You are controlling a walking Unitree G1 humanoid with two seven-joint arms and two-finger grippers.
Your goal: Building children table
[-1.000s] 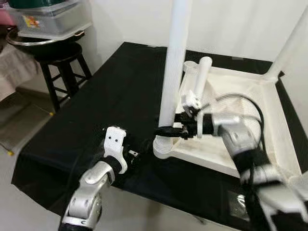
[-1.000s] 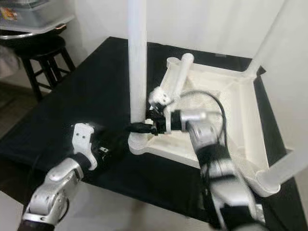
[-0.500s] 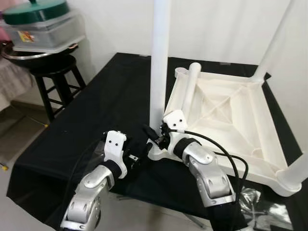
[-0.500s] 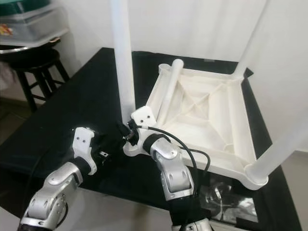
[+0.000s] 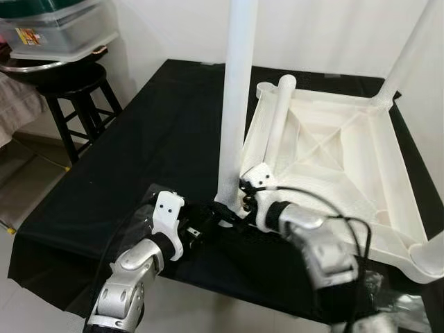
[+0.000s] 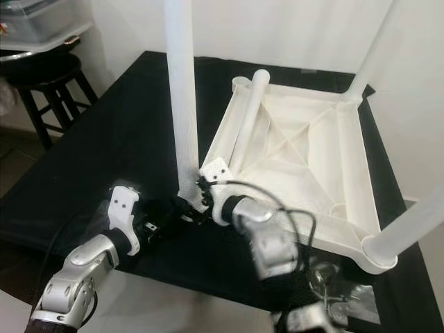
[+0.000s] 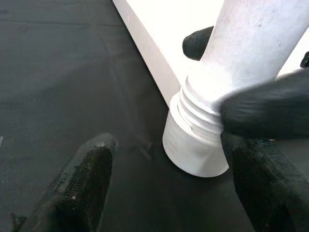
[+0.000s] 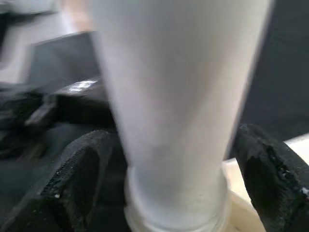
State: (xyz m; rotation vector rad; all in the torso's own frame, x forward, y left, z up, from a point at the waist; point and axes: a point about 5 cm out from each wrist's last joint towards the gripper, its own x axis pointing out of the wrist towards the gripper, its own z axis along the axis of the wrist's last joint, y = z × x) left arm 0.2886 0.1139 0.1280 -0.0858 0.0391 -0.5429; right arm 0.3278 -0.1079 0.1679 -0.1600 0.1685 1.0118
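A large black cloth-covered work table (image 5: 139,139) is seen from above. On it, toward 2 o'clock, a white plastic children's table top (image 5: 333,166) is laid upside down, its ribbed underside facing up. White plastic cylindrical legs are stood upright in three of its corner sockets: a near leg (image 5: 236,104) at the corner closest to the robot, a far leg (image 5: 413,52) at 1 o'clock, and a third leg (image 6: 409,225) at 4 o'clock, tilted outward. A fourth, loose white leg (image 5: 277,121) is laid flat inside the upturned top, along its edge at 12 o'clock from the near leg.

A dark wooden stool (image 5: 76,90) is placed beside the table at 10 o'clock, with a clear plastic storage box (image 5: 55,31) resting on it.

The right gripper (image 5: 232,208) is positioned at the base of the near leg. In the right wrist view its black fingers (image 8: 79,181) are spread apart on either side of the leg, just above the threaded socket (image 7: 195,145), without visibly pressing on it.

The left gripper (image 5: 205,225) is held low over the black cloth at 9 o'clock from the near leg's base. In the left wrist view its fingers (image 7: 82,183) are spread apart, with the socket between and just beyond them; the fingers are not touching it.
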